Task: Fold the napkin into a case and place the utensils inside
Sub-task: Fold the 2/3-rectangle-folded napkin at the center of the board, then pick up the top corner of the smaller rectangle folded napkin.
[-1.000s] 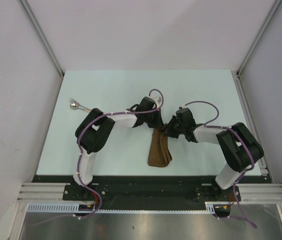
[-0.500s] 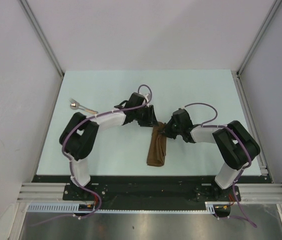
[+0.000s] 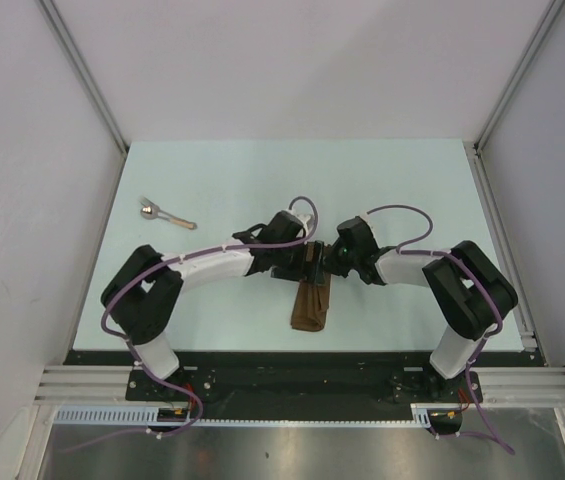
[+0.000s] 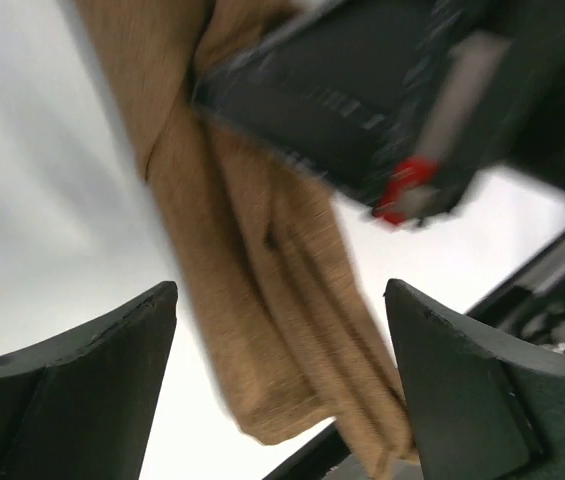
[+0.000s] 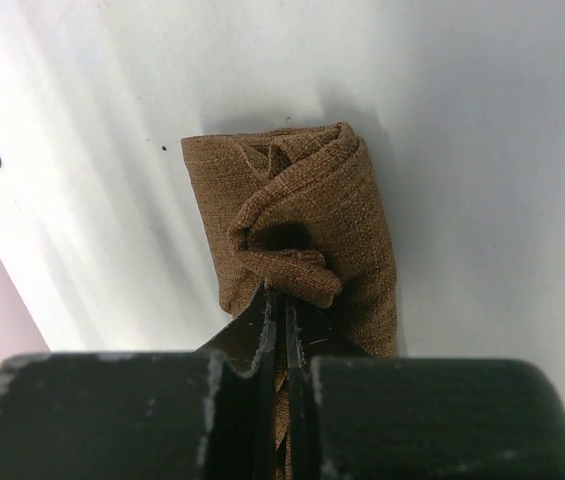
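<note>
At the front of the desk, the napkin lies as a narrow brown strip, its near end flat and free. At its far end the right hand is clamped tight on a bunched fold, probably to pin the layers so the fold cannot spring apart. The left hand straddles that same end, fingers wide apart and gripping nothing. The cloth is coarse-woven, doubled over and rumpled; whether a pocket exists is hard to tell. Far left, the utensils lie close together, not yet inside.
</note>
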Action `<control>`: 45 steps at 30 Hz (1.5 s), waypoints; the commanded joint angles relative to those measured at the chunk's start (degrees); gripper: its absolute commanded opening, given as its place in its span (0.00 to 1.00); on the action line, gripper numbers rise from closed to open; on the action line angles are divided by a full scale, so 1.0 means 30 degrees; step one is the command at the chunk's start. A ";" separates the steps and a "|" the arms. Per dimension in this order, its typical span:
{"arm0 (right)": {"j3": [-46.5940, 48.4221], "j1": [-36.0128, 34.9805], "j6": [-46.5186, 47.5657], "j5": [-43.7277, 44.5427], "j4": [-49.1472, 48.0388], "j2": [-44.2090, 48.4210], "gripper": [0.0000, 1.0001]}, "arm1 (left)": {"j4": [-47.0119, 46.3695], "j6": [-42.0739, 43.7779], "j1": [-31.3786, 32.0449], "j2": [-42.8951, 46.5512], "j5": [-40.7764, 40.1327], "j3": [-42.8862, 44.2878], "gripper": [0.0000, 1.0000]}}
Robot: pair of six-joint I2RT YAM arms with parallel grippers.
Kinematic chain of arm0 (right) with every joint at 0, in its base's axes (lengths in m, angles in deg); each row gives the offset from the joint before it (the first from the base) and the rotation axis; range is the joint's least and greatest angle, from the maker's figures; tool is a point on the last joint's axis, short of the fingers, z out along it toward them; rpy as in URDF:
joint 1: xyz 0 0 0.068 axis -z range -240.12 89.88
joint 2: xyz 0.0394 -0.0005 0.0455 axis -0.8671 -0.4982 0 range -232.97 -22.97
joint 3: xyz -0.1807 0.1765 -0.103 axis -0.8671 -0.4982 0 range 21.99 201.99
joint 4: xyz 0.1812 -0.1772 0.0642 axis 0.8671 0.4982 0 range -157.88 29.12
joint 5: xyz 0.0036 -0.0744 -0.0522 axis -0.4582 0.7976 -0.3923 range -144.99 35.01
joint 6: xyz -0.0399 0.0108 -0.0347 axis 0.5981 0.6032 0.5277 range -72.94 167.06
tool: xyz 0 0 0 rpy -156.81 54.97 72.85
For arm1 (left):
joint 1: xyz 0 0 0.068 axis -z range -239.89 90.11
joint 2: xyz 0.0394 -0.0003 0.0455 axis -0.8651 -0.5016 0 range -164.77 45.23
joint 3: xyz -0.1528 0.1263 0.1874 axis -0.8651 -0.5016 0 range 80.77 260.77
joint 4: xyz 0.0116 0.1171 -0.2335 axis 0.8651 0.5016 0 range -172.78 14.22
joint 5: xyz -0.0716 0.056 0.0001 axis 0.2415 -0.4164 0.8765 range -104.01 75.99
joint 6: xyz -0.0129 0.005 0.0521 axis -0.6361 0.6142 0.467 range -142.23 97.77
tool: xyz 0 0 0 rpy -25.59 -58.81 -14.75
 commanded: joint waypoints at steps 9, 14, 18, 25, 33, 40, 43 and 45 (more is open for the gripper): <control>0.0127 -0.0195 0.0961 0.0733 0.0076 -0.0178 0.01 | -0.0948 -0.0138 0.0097 -0.1217 -0.0211 -0.1738 0.81; -0.0371 0.0244 0.2977 -0.1257 -0.1242 0.0436 0.36 | -0.2733 -0.0638 0.0009 -0.0455 0.0755 -0.3613 0.51; -0.0633 0.0771 0.4007 -0.2923 -0.1593 0.0964 0.46 | -0.3293 -0.0668 -0.0108 -0.0250 0.1401 -0.4317 0.33; -0.0959 0.1797 0.4828 -0.4071 -0.1394 0.2196 0.45 | -0.3998 -0.0727 -0.0108 0.0278 0.1811 -0.5051 0.19; -0.0665 0.2148 0.5328 -0.4422 -0.1975 0.1876 0.44 | -0.4115 -0.0727 -0.0108 0.0219 0.2163 -0.5197 0.16; -0.0840 0.2119 0.5124 -0.4716 -0.3117 0.1493 0.46 | -0.4144 -0.0843 -0.0108 0.0190 0.2252 -0.5051 0.14; -0.0811 0.2003 0.5240 -0.4570 -0.3322 0.1609 0.39 | -0.4173 -0.0844 -0.0108 0.0074 0.2310 -0.5022 0.14; -0.0752 0.2031 0.5299 -0.4627 -0.3293 0.1581 0.34 | -0.4261 -0.0902 -0.0108 0.0044 0.2339 -0.5051 0.13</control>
